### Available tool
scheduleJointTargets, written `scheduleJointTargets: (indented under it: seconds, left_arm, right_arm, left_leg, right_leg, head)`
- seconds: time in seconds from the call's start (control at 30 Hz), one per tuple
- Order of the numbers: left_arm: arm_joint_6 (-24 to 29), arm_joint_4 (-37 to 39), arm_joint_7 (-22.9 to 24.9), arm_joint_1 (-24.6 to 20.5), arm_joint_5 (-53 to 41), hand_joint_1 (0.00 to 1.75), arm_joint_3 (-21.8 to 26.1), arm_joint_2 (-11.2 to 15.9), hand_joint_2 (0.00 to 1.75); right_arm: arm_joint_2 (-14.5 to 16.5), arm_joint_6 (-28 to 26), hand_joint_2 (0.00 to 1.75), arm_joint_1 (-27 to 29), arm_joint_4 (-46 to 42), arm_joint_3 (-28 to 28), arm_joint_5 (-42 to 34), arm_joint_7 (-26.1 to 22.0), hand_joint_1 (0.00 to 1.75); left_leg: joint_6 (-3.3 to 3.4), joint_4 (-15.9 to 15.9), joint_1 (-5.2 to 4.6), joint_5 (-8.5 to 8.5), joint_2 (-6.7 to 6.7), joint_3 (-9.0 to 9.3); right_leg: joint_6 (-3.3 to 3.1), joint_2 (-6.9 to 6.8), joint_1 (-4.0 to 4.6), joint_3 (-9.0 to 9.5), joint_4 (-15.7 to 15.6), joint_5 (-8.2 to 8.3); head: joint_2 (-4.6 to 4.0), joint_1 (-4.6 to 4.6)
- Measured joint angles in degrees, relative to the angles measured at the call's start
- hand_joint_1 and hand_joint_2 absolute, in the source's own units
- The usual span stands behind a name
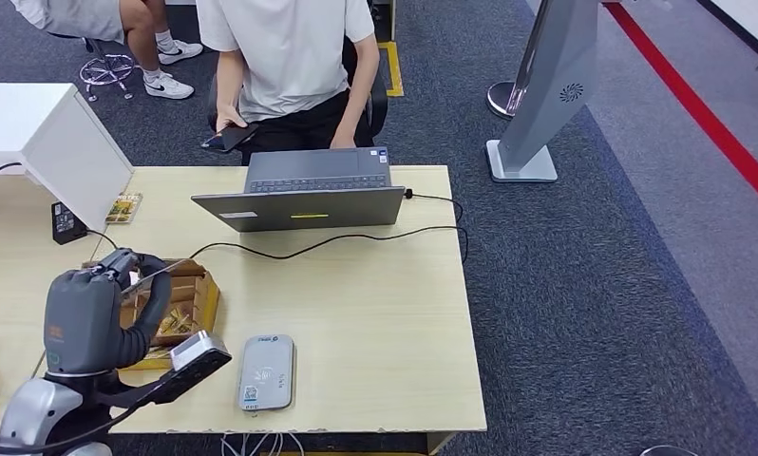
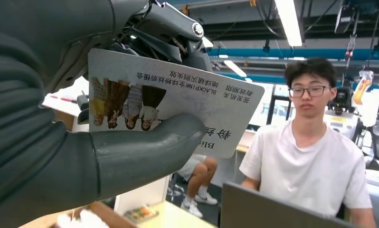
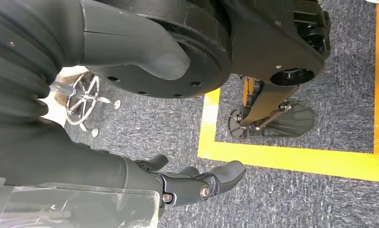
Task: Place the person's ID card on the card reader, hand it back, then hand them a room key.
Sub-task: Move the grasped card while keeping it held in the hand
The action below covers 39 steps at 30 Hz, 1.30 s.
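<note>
The ID card is pinched in the left hand, thumb across its printed face and darker fingers behind it; the card bears a small picture of four figures and lines of print, and in the left wrist view it is raised in front of the person in a white shirt. In the head view that hand hangs over the table's near left part, at about 8 o'clock from the table's middle, above an open cardboard box; the card itself cannot be made out there. The grey card reader lies flat just beside the hand, at 4 o'clock from it, near the table's front edge; between hand and reader are the open box's right part and the hand's wrist camera. A black cable runs across the table at 12 o'clock from the reader; beyond it stands an open laptop at the far edge, between the reader and the seated person, who holds a phone. A white box stands at the far left, with a small black adapter beside it. The right hand hangs over grey carpet with yellow tape; its fingers are apart and hold nothing.
</note>
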Motion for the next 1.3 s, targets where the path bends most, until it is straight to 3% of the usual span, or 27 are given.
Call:
scheduleJointTargets:
  seconds: [0.2, 0.6, 1.3]
  left_arm:
    - [-1.0, 1.3, 0.7, 2.0, 0.8, 1.75, -0.2, -1.5, 1.75]
    - [-3.0, 12.0, 1.7, 6.1, 0.3, 1.75, -1.4, -5.3, 1.75]
    - [-7.1, 19.3, 4.5, 7.7, 2.3, 1.75, -5.9, -4.9, 1.75]
  right_arm:
    - [0.3, 0.0, 1.75, 0.0, -0.1, -0.2, 0.6, 0.2, 0.0]
    - [0.7, 0.1, 1.75, 0.0, -0.4, -0.3, 2.5, 0.3, 0.0]
    - [1.0, 0.2, 1.75, 0.0, -0.9, -0.5, 4.6, 0.4, 0.0]
  left_leg:
    - [0.0, 0.0, 0.0, -0.01, -0.01, 0.0]
    - [0.0, 0.0, 0.0, -0.01, 0.0, -0.01]
    - [0.01, 0.0, 0.0, -0.01, -0.01, 0.0]
  right_leg:
    - [0.0, 0.0, 0.0, -0.01, 0.0, 0.0]
    - [0.0, 0.02, 0.01, -0.02, 0.0, -0.01]
    - [0.0, 0.0, 0.01, -0.02, 0.0, -0.01]
  head:
    - [0.0, -0.01]
    - [0.0, -0.01]
    - [0.0, -0.01]
